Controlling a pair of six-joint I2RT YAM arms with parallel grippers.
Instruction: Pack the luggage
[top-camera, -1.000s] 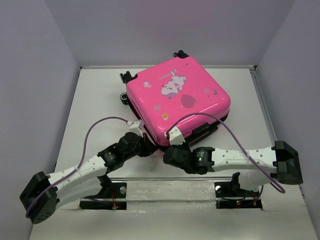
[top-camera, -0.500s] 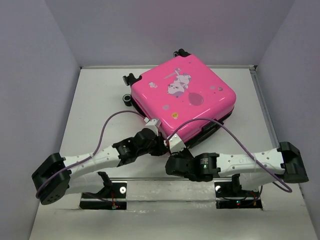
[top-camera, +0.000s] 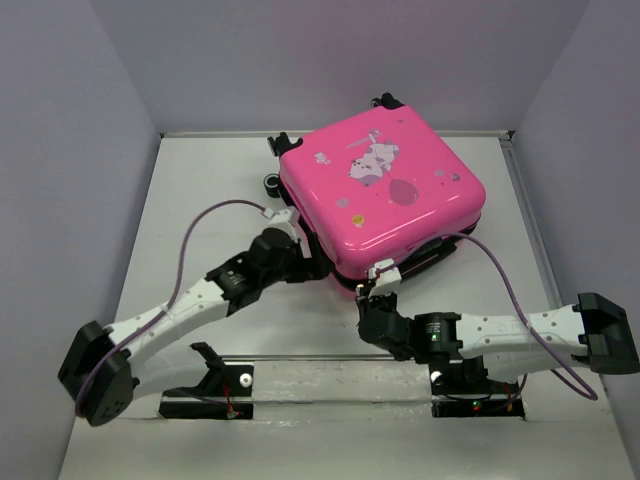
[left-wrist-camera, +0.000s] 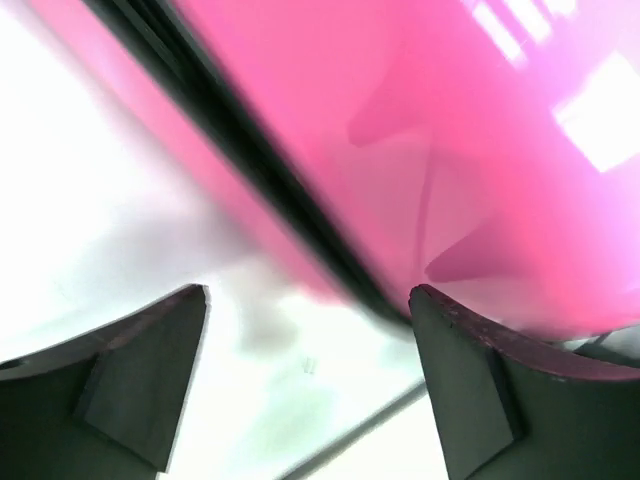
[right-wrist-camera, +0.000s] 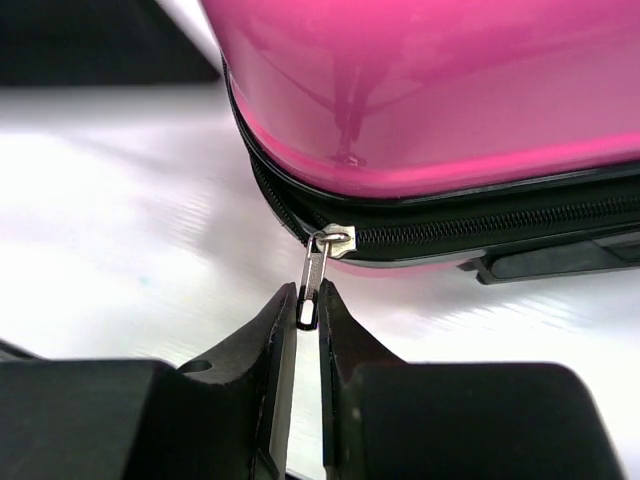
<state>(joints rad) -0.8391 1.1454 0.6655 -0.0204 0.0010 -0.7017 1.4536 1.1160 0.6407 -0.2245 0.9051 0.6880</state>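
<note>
The luggage (top-camera: 385, 185) lies shut and flat on the table, a hot-pink hard shell with a cartoon print on top. My left gripper (top-camera: 312, 268) stands open at its near left edge. In the left wrist view its fingers (left-wrist-camera: 150, 370) are wide apart with only table between them, and the pink shell (left-wrist-camera: 450, 130) and its dark seam lie just ahead. My right gripper (top-camera: 368, 292) is at the near corner. In the right wrist view it (right-wrist-camera: 309, 300) is shut on the silver zipper pull (right-wrist-camera: 314, 270), which hangs from the slider on the black zipper under the shell (right-wrist-camera: 430, 90).
Black wheels (top-camera: 275, 183) stick out at the luggage's back left. Grey walls close in the white table (top-camera: 200, 190) on three sides. A black side handle (right-wrist-camera: 560, 258) sits under the zipper, right of the slider. The arm mounts (top-camera: 225, 385) stand along the near edge.
The luggage has slid and turned toward the back right. My left gripper has opened at its edge. The right gripper, still holding the zipper pull, has barely moved.
</note>
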